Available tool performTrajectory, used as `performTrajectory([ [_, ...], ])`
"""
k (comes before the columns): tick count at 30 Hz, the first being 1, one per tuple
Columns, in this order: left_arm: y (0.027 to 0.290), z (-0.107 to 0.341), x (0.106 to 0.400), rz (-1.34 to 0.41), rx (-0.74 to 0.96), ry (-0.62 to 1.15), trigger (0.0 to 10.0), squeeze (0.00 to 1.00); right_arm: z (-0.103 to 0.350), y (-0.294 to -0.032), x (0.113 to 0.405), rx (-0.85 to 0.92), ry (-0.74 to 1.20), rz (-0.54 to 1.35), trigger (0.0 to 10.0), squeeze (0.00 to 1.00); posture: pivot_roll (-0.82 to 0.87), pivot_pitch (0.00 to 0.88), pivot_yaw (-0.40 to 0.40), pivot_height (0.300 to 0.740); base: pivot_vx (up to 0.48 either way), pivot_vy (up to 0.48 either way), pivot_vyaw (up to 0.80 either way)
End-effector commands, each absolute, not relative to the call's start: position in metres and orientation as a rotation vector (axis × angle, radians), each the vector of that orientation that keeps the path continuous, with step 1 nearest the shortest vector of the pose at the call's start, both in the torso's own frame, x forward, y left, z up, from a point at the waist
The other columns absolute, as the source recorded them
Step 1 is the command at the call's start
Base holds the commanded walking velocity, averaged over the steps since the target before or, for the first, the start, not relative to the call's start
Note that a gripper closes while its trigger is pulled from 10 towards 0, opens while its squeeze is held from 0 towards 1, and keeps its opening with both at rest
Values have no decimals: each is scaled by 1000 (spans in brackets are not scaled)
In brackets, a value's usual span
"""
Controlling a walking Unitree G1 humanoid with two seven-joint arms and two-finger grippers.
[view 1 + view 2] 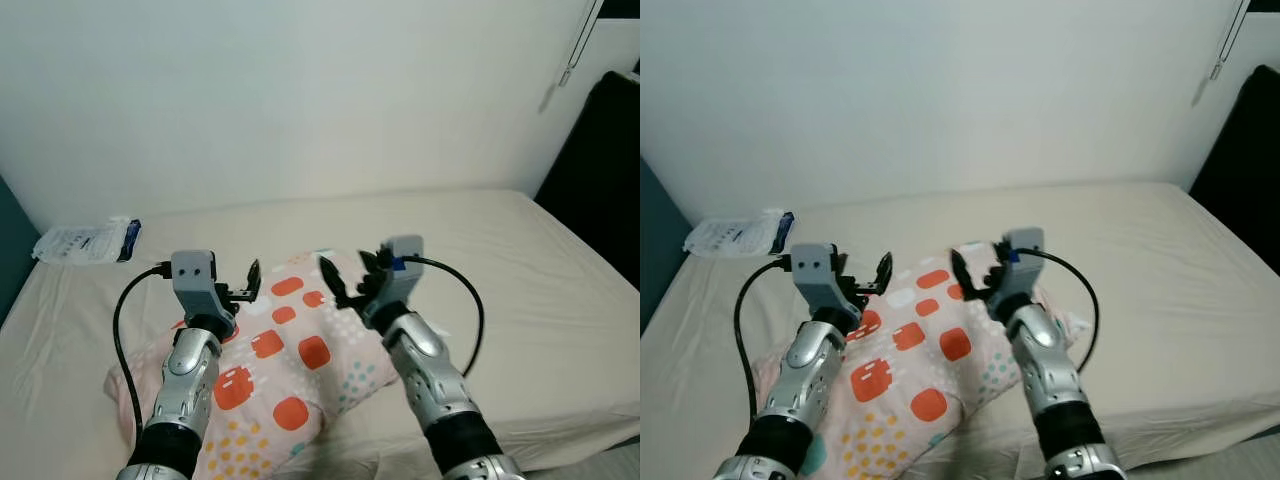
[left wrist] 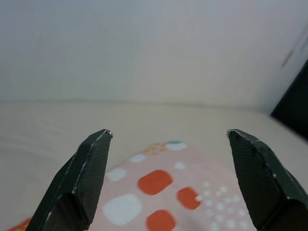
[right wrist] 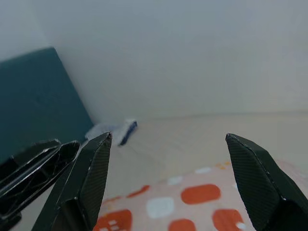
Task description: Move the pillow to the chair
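In the left eye view, the pillow is lying on the near part of the bed, pink with orange and white patches, sagging and creased. It is looking soft, light and floppy, so I judge one pinch would let it droop; taking it by two opposite edges or a bunched corner should serve better. The left gripper and right gripper are hovering well above its far end, neither touching it. A white packet is lying far left near the wall; what it holds cannot be told.

In the left wrist view, the left gripper's fingers are standing wide apart, with the pillow beyond them.

In the right wrist view, the right gripper's fingers are likewise spread, holding nothing, over the pillow's patterned cloth.
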State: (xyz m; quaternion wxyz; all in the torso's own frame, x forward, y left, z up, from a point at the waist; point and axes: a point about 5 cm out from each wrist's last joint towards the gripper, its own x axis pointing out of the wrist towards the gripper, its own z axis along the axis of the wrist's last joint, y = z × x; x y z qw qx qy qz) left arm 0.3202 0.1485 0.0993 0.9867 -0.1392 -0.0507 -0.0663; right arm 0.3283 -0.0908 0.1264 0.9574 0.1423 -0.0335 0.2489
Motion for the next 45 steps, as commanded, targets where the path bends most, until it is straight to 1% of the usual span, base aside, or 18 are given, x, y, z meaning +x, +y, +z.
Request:
performTrajectory([
  [1, 146, 98, 318, -164, -351, -86, 10000, 0, 131, -88, 327, 337, -78, 544, 10000, 0, 72, 0, -15, 740, 0, 0, 0],
  [2, 141, 100, 318, -199, -400, -77, 10000, 0, 138, -82, 324, 381, -106, 595, 10000, 0, 74, 0, -15, 740, 0, 0, 0],
  [6, 136, 101, 318, -235, -459, -59, 10000, 0, 151, -74, 319, 460, -152, 690, 10000, 0, 73, 0, -12, 740, 0, 0, 0],
  [9, 133, 105, 321, -264, -565, -45, 10000, 0, 170, -63, 308, 658, -192, 884, 10000, 0, 70, 0, -11, 740, 0, 0, 0],
  [10, 133, 105, 321, -264, -565, -45, 10000, 0, 170, -63, 308, 658, -192, 884, 10000, 0, 70, 0, -11, 740, 0, 0, 0],
  [11, 130, 109, 323, -288, -607, -50, 10000, 0, 175, -60, 303, 701, -191, 977, 10000, 0, 60, 0, -10, 740, 0, 0, 0],
  [13, 125, 115, 324, -330, -664, -56, 10000, 0, 178, -57, 296, 729, -183, 1080, 10000, 0, 59, 0, -11, 740, 0, 0, 0],
  [15, 121, 117, 324, -352, -693, -55, 10000, 0, 176, -58, 297, 736, -168, 1061, 10000, 0, 62, 0, -13, 740, 0, 0, 0],
  [18, 117, 120, 324, -387, -736, -46, 10000, 0, 170, -64, 305, 773, -141, 959, 10000, 0, 68, 0, -13, 740, 0, 0, 0],
  [20, 116, 121, 323, -399, -743, -42, 10000, 0, 172, -65, 302, 819, -146, 998, 10000, 0, 71, 0, -10, 740, 0, 0, 0],
  [22, 111, 126, 320, -463, -750, -30, 10000, 0, 182, -63, 287, 908, -173, 1150, 10000, 0, 71, 0, -11, 740, 0, 0, 0],
  [24, 109, 128, 319, -479, -756, -28, 10000, 0, 182, -63, 286, 920, -169, 1166, 10000, 0, 71, 0, -11, 740, 0, 0, 0],
  [28, 107, 133, 317, -513, -789, -36, 10000, 0, 176, -66, 290, 918, -131, 1111, 10000, 0, 76, 0, -15, 740, 0, 0, 0],
  [29, 107, 135, 316, -535, -809, -42, 10000, 0, 167, -67, 298, 896, -69, 1035, 10000, 0, 77, 0, -12, 740, 0, 0, 0],
  [30, 107, 136, 315, -550, -816, -43, 10000, 0, 163, -68, 301, 885, -49, 1013, 10000, 0, 79, 0, -10, 740, 0, 0, 0],
  [33, 107, 135, 314, -559, -813, -37, 10000, 0, 170, -66, 296, 911, -81, 1079, 10000, 0, 80, 0, -10, 740, 0, 0, 0],
  [35, 108, 135, 313, -564, -816, -33, 10000, 0, 187, -64, 283, 973, -149, 1213, 10000, 0, 79, 0, -10, 740, 0, 0, 0],
  [45, 109, 133, 312, -563, -809, -17, 10000, 0, 199, -63, 270, 992, -202, 1336, 10000, 0, 80, 0, -6, 740, 0, 0, 0],
])
